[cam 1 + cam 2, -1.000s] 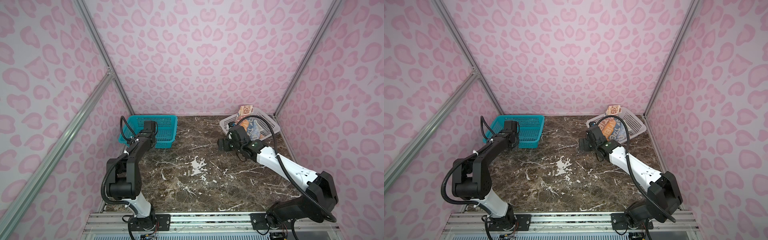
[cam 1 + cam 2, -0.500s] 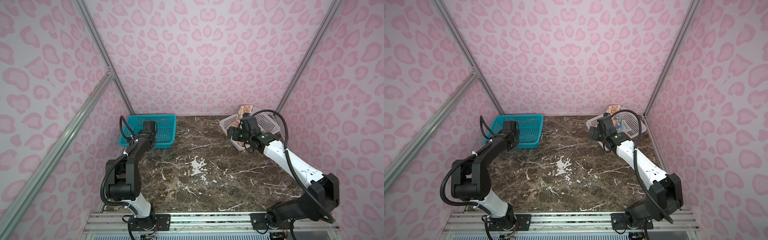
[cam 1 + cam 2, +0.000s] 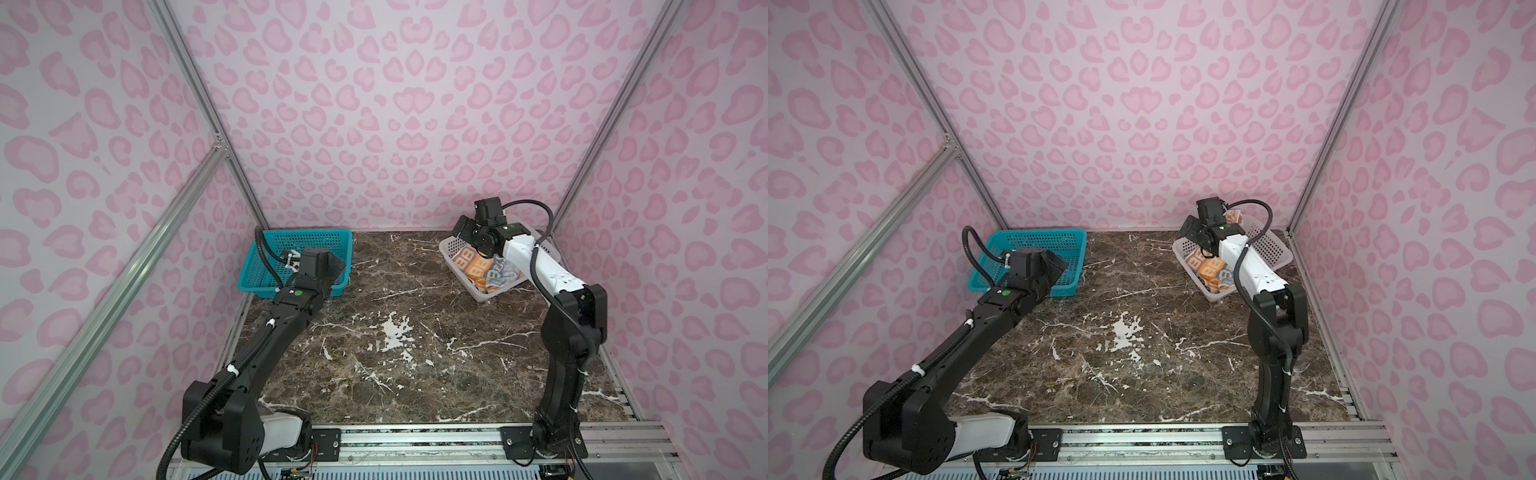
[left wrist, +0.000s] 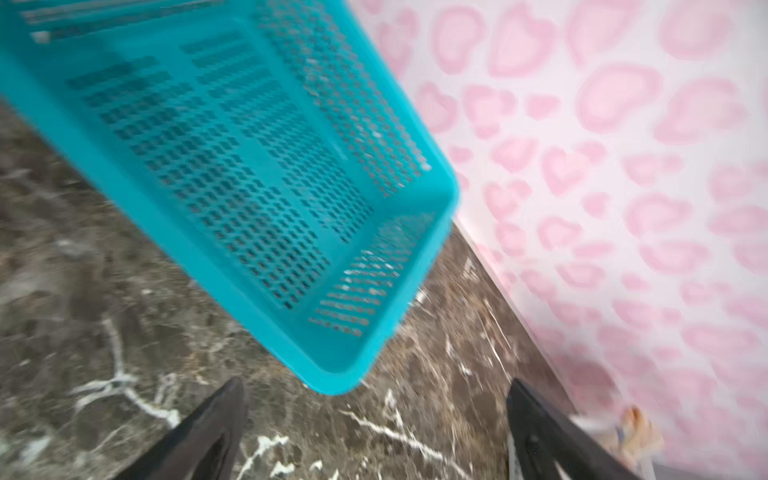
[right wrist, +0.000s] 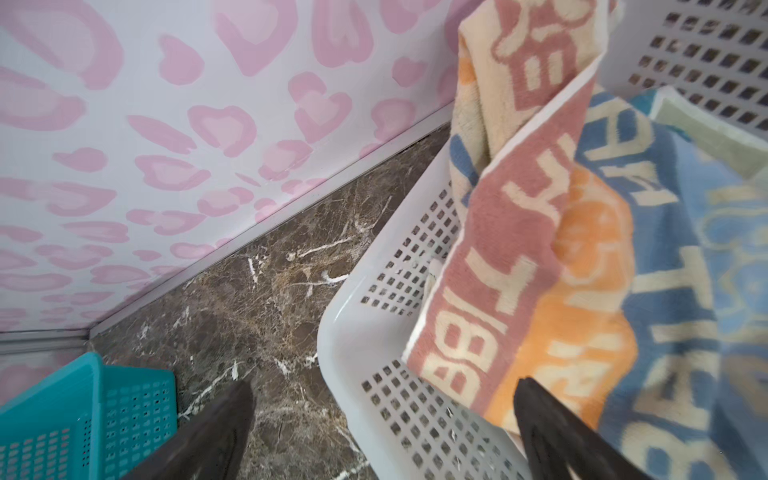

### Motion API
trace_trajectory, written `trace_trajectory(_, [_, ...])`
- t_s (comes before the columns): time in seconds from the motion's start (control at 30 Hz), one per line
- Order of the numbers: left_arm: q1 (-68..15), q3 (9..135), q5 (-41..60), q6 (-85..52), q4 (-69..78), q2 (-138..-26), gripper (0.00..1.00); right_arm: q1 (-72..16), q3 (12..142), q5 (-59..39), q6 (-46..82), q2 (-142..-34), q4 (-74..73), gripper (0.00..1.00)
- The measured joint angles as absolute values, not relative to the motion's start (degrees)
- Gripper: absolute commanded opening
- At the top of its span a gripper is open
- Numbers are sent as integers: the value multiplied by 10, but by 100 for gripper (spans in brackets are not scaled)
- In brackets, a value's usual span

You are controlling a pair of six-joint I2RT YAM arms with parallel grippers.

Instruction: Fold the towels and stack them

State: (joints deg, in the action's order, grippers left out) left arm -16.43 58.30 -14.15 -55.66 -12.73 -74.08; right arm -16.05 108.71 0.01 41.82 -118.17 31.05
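The teal basket [image 3: 291, 245] sits at the back left of the counter [image 3: 395, 365]. The left fingers [image 3: 330, 266] hang by its front side. They are spread wide and hold nothing. The middle of the counter looks like a good spot for folding.

At the back right is the white basket [image 3: 451, 255], and all the towels [image 3: 482, 268] are in it. They are not folded yet. They lie in one soft, crumpled heap, so it is hard to see where one ends and the next starts. I can see cream, orange and blue cloth with big block letters on it. One cream bit hangs up over the far rim.

The right fingers [image 3: 465, 232] are over the left side of the white basket. They are wide open and hold nothing. In the right wrist view, one finger is outside the basket wall and one is above the towels.

I think the job now is to pick out one towel. To do it well, both fingers should go inside the wall first. Then pinch just the top fold, not the whole heap, and lift it high enough to clear the rim.
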Motion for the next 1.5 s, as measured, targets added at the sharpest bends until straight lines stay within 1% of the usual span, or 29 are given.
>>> trace_trajectory(0.07, [-194,580,-119,-507,-103,-737,98,-164,1165,-4,431,-1242,340,99])
trace_trajectory(0.17, [-244,573,-97,-441,-80,-739,98,-168,1242,-1,443,-1305,367,99])
trace_trajectory(0.23, [-273,567,-74,-403,-59,-750,98,-170,1286,1,445,-1341,382,97])
trace_trajectory(0.37, [-312,559,-58,-352,-47,-785,98,-171,1398,10,454,-1421,432,86])
trace_trajectory(0.43, [-331,559,-58,-333,-42,-799,98,-170,1425,14,453,-1442,450,80])
trace_trajectory(0.53, [-354,565,-45,-313,-37,-823,98,-170,1433,15,452,-1455,469,71])
trace_trajectory(0.63, [-364,574,-43,-302,-34,-834,98,-168,1433,15,446,-1458,482,64])
trace_trajectory(0.7, [-369,575,-43,-300,-29,-834,98,-168,1430,15,441,-1457,484,53])
trace_trajectory(0.77, [-372,575,-43,-300,-28,-834,98,-168,1401,13,437,-1444,467,48])
trace_trajectory(0.8, [-373,574,-43,-300,-28,-834,98,-168,1375,15,434,-1429,459,43])
trace_trajectory(0.87, [-374,572,-44,-301,-25,-834,98,-168,1324,15,427,-1398,448,37])
trace_trajectory(0.93, [-374,565,-45,-307,-24,-834,98,-168,1260,15,418,-1358,430,28])
trace_trajectory(1.03, [-376,549,-46,-320,-24,-827,98,-165,1164,14,399,-1298,404,22])
trace_trajectory(1.2, [-386,534,-48,-342,-20,-823,98,-167,961,9,340,-1168,341,19])
trace_trajectory(1.33, [-393,529,-50,-359,-16,-827,98,-170,793,11,309,-1053,292,20])
trace_trajectory(1.4, [-398,529,-54,-364,-16,-832,98,-166,730,15,298,-1002,280,23])
trace_trajectory(1.43, [-402,529,-54,-365,-16,-835,98,-164,703,19,293,-979,278,29])
trace_trajectory(1.5, [-409,529,-57,-369,-16,-838,98,-160,664,21,287,-942,302,45])
